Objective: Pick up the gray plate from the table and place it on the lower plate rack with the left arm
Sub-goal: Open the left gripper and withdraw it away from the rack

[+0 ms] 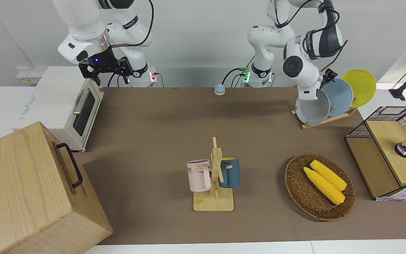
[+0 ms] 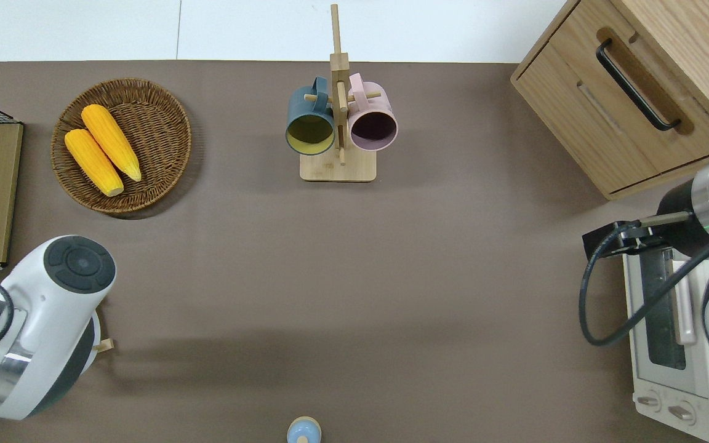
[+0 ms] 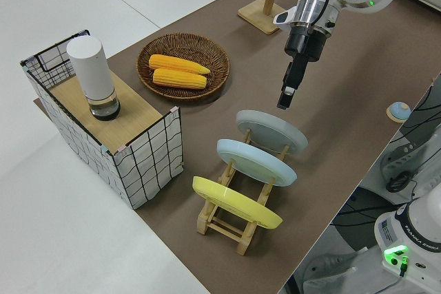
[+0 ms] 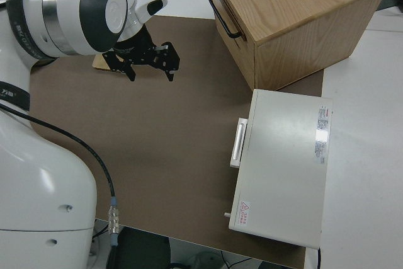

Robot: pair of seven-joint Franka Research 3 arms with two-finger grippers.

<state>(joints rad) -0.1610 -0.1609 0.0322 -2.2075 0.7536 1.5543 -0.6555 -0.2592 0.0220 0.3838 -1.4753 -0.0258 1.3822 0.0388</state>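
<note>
The gray plate [image 1: 312, 111] leans in the slot of the lower plate rack [image 1: 324, 121] that is toward the right arm's end; it also shows in the left side view [image 3: 272, 132]. The rack [image 3: 234, 228] is of light wooden slats. My left gripper [image 1: 328, 76] hangs open and empty just above the gray plate's upper rim, apart from it, as the left side view [image 3: 284, 101] shows. In the overhead view the left arm hides the plates and the gripper. The right arm is parked, its gripper [image 4: 151, 70] open.
A light blue plate [image 1: 340, 95] and a yellow plate [image 1: 361, 86] stand in the same rack. A wicker basket [image 1: 294, 183] with corn, a mug stand [image 1: 214, 176], a wire box [image 1: 389, 151], a toaster oven [image 1: 65, 106] and a wooden cabinet [image 1: 30, 190] stand on the table.
</note>
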